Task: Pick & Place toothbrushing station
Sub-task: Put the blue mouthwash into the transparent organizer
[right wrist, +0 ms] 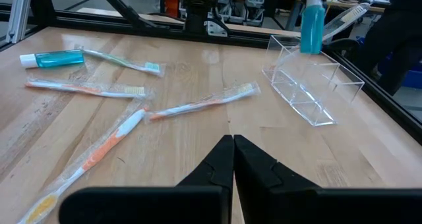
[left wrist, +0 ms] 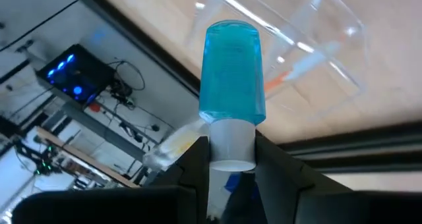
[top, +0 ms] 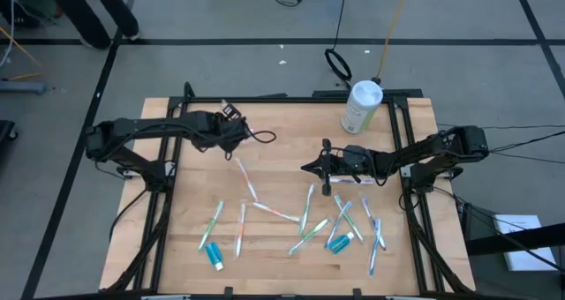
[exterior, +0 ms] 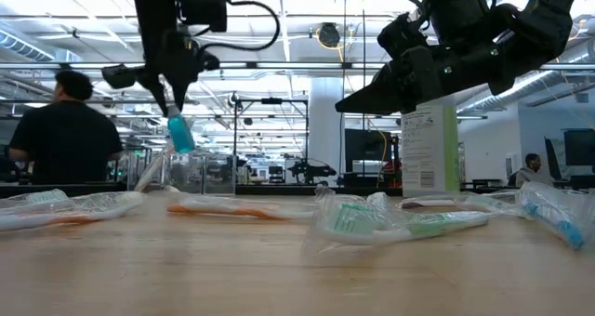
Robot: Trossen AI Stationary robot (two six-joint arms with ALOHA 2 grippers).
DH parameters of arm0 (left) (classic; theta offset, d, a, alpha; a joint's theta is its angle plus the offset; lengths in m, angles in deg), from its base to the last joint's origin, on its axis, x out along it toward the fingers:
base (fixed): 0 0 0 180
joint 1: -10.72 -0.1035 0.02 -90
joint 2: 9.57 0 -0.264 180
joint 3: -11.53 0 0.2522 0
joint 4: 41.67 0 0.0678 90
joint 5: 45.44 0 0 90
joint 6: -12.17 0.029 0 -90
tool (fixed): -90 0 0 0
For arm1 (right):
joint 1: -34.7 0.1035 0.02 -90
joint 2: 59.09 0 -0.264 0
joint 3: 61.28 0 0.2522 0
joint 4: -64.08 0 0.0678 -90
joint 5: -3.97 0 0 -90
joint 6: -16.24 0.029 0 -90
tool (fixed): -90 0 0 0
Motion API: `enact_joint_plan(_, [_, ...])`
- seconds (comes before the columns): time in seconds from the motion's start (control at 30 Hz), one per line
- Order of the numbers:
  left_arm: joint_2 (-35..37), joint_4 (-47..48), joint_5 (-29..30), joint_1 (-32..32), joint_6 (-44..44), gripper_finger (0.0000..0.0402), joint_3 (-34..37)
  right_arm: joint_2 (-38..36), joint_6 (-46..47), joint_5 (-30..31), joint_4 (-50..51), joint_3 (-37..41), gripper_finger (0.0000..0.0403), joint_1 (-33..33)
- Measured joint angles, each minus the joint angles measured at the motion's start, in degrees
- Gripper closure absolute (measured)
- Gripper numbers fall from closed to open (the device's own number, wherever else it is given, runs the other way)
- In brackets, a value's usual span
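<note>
The toothbrushing station shows as a clear plastic box (right wrist: 306,85) on the table's far left part, with an orange-accented toothbrush (left wrist: 297,69) in it. My left gripper (exterior: 172,107) hangs over it, shut on a blue toothpaste tube (left wrist: 232,72) that is clear of the table. Several wrapped toothbrushes (top: 265,207) and two more blue tubes (top: 214,256) (top: 340,241) lie flat on the near half of the wooden table. My right gripper (top: 306,168) is shut, holds nothing, and hovers at mid-table pointing toward the left edge. My left gripper pinches the tube's white cap end (left wrist: 231,145) between its two fingers. The fingers come slanting down from above. The blue body (exterior: 179,135) sticks out past the fingertips and hangs tilted below them, above the clear box.
A white canister with a green label (top: 362,106) stands at the far right of the table. A black frame rail (top: 291,97) runs along the table's edges. A person in a dark shirt (exterior: 65,121) sits in the room beyond.
</note>
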Motion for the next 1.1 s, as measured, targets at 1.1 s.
enact_joint_plan(1.1, [0.00,-19.18,0.69,-4.13,33.47,0.0280,10.11,0.00,-0.02,0.00,0.00,0.00,0.0399,0.00])
